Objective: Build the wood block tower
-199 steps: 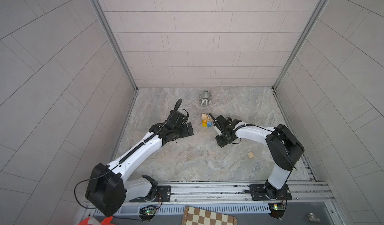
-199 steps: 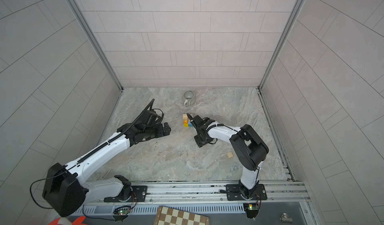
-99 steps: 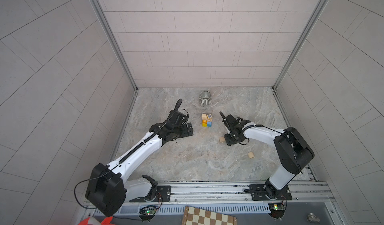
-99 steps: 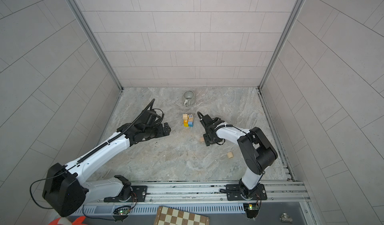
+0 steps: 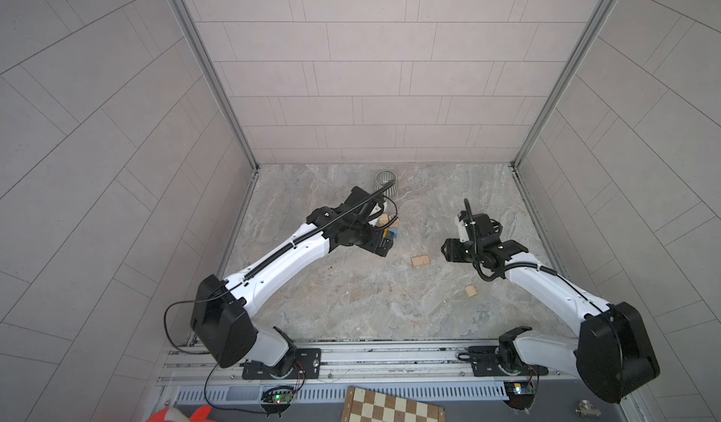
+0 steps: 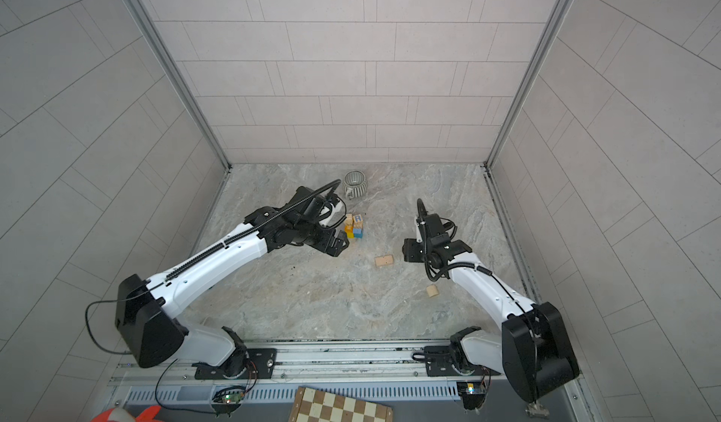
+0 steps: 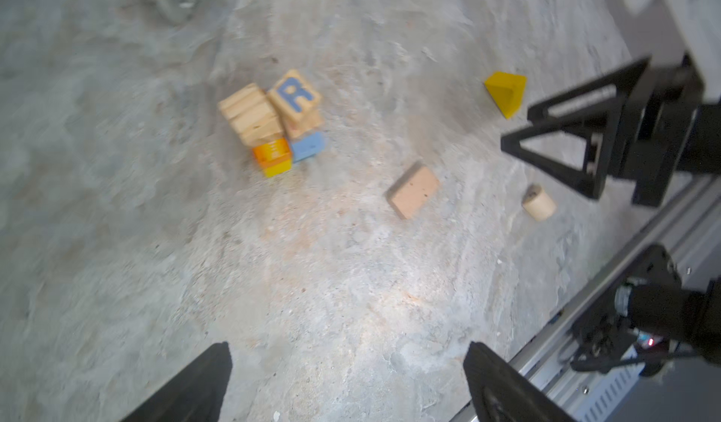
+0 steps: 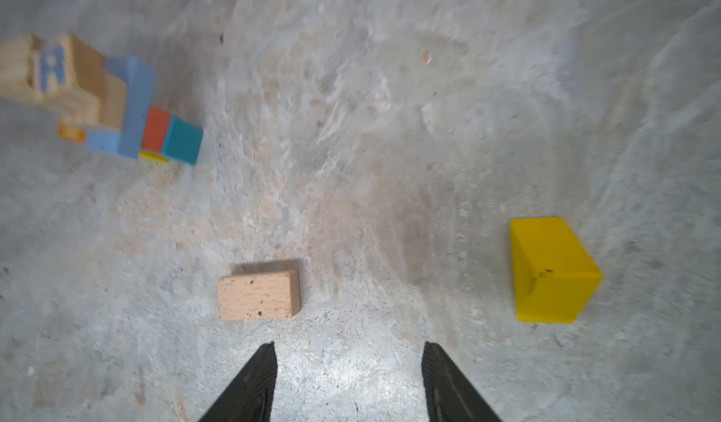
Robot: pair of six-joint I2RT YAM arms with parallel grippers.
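Observation:
The wood block tower [image 6: 354, 225] is a small cluster of yellow, orange, light blue and natural blocks topped by a lettered "R" cube [image 7: 296, 95]; my left arm partly hides it in a top view [image 5: 390, 226]. The left gripper [image 6: 336, 244] hovers open just left of it, with bare floor between its fingertips in the left wrist view [image 7: 347, 351]. A plain wood brick [image 6: 384, 260] [image 8: 258, 297] lies flat on the floor. The right gripper [image 6: 407, 250] [image 8: 349, 348] is open and empty just right of that brick. A yellow block [image 8: 552, 271] and a wood cylinder [image 6: 432, 291] lie loose.
A grey ribbed mug [image 6: 355, 184] stands behind the tower near the back wall. A chessboard [image 6: 339, 406] lies outside the front rail. Tiled walls close the floor on three sides.
My right gripper pulled back from the tower toward the right and opened wider; the plain brick now lies on the floor beside it. My left gripper moved right, closer to the tower.

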